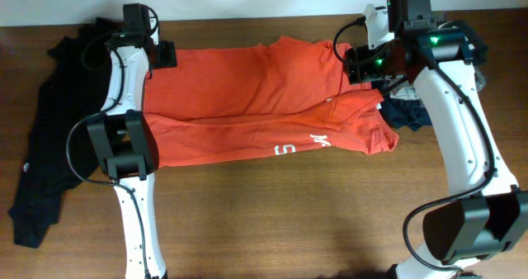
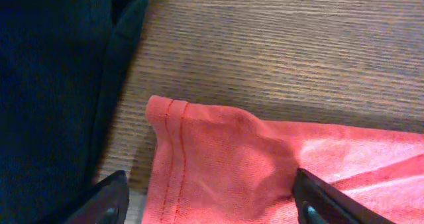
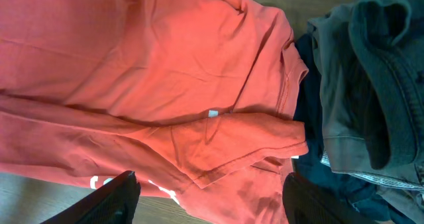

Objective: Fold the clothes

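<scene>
Wooden table point(image 1: 289, 221) holds orange T-shirt point(image 1: 247, 89) beneath left tool point(image 2: 211, 197) and right tool point(image 3: 211, 194), both apart.

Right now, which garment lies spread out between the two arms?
The orange-red T-shirt with white lettering; the black garment lies crumpled far left, the dark heap far right.

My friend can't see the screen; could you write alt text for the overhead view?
An orange-red T-shirt, partly folded, lies across a wooden table, with the left gripper over one end and the right gripper over the other. A black garment lies beside the left arm; a pile of dark clothes sits by the right gripper.
</scene>
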You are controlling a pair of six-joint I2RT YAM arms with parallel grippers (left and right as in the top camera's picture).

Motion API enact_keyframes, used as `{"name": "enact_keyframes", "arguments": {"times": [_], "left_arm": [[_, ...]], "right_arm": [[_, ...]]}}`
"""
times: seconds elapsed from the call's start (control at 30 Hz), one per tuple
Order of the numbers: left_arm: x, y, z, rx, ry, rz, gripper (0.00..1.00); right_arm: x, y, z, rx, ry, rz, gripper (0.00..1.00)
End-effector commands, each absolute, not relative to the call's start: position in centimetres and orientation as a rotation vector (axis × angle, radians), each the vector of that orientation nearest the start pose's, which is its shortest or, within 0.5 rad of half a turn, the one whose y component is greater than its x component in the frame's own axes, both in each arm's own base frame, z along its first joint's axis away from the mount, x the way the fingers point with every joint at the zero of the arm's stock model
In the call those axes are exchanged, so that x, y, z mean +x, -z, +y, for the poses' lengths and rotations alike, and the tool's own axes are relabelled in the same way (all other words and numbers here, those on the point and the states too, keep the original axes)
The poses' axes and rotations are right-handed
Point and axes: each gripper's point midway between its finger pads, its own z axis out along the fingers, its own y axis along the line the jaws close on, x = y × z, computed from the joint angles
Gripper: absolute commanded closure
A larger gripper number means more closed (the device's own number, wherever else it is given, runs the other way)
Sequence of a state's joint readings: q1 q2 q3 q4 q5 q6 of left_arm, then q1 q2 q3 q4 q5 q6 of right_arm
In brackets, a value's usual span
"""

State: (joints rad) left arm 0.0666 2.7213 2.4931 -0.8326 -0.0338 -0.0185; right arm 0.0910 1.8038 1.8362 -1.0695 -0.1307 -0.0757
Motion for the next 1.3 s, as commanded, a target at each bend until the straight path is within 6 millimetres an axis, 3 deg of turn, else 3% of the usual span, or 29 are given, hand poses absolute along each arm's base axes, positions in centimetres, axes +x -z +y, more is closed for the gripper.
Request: {"name": "enact_keyframes", "arguments": {"times": [0.0, 0.27, 0.33, 0.4, 0.53, 0.67, 0.8, 1.03, 1.17, 1.27], "left_arm": [[63.0, 0.3, 4.9, -0.11, -0.08, 2.65, 0.25], [62.8, 0.5, 4.7, -0.107, -0.079, 2.66, 0.55], [62.8, 0.5, 4.8, -0.109, -0.084, 2.66, 0.68], [62.8, 0.5, 5.1, -0.115, -0.097, 2.66, 0.75], [62.3, 0.5, 5.7, -0.127, -0.126, 2.677, 0.98], [61.0, 0.7, 5.8, -0.131, -0.127, 2.731, 1.0], [59.4, 1.1, 5.7, -0.13, -0.126, 2.8, 0.99], [56.9, 1.9, 5.0, -0.118, -0.119, 2.911, 1.0], [55.7, 2.2, 4.9, -0.117, -0.119, 2.96, 1.0], [55.3, 2.2, 4.9, -0.117, -0.119, 2.976, 1.0]], "right_arm": [[44.7, -23.1, 6.5, -0.268, -0.164, 2.582, 0.26], [44.7, -23.1, 6.5, -0.267, -0.164, 2.58, 0.29], [44.9, -23.2, 6.5, -0.268, -0.163, 2.573, 0.3], [45.0, -23.3, 6.5, -0.267, -0.162, 2.567, 0.31], [46.3, -23.8, 6.6, -0.267, -0.16, 2.511, 0.4], [49.4, -24.2, 7.1, -0.267, -0.166, 2.41, 0.41], [52.1, -23.0, 7.8, -0.272, -0.192, 2.361, 0.41], [56.7, -16.4, 8.1, -0.255, -0.192, 2.37, 0.39], [59.0, -12.8, 7.8, -0.181, -0.191, 2.365, 0.25], [60.0, -11.2, 7.4, -0.147, -0.161, 2.36, 0.23]]}}
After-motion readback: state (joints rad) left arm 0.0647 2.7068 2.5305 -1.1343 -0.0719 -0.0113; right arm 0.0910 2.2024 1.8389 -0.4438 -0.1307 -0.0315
